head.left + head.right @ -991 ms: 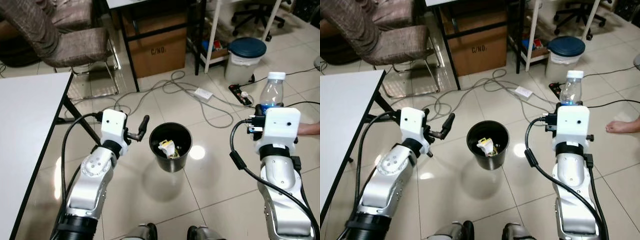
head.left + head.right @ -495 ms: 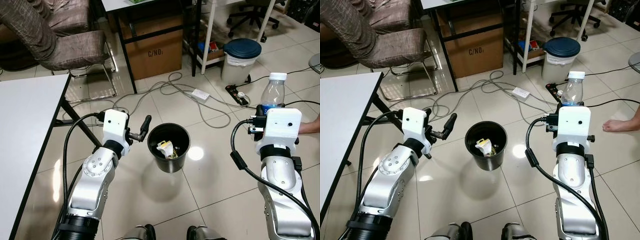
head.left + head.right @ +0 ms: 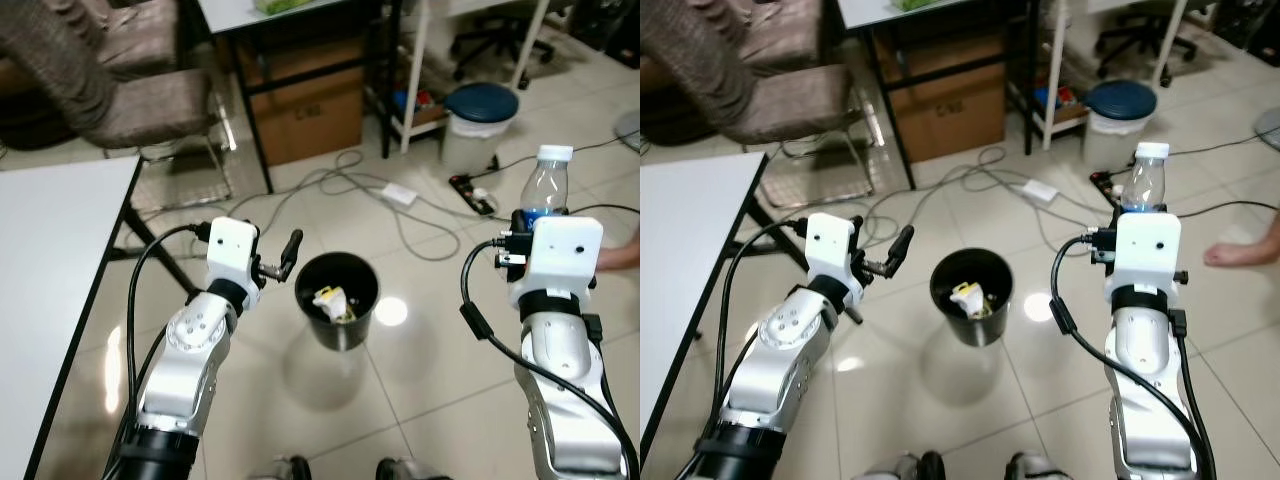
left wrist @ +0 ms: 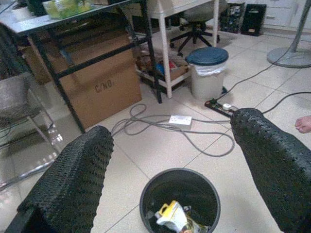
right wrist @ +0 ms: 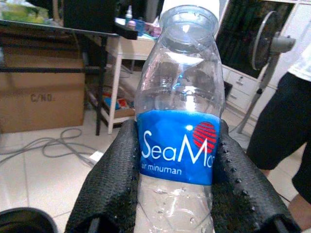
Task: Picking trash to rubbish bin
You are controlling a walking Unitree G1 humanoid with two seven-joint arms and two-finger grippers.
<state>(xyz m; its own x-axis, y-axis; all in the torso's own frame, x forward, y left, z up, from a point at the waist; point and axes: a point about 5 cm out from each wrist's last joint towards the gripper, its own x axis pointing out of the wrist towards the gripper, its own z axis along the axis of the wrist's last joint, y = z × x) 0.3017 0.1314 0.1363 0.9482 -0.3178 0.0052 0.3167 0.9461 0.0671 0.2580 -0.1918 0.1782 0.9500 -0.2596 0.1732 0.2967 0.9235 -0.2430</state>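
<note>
- The black rubbish bin (image 3: 337,298) is taken as the landmark; it stands open on the tiled floor, and crumpled yellow and white trash (image 4: 176,220) is seen lying at its bottom.
- To the left of the bin, the left gripper (image 3: 284,255) is held near the rim with nothing between its fingers (image 4: 73,182), which are spread wide apart.
- To the right of the bin and well apart from it, the right gripper (image 5: 175,182) is raised, with its fingers pressed against both sides of a plastic bottle (image 5: 179,131) at the blue label.
- The bottle is held upright, above the level of the bin's rim and not yet over its opening.
- The bottle is judged to be light and thin-walled: it would probably dent under a hard squeeze, and its smooth film label could slip. A hold around the labelled middle, as taken here, is judged the soundest.
- The bottle is clear, appears empty, and carries a white cap (image 3: 553,153); white "SeaM" lettering and a red disc are printed on its blue band.
- Beyond the bin, grey cables (image 3: 345,175) are strewn across the tiles.
</note>
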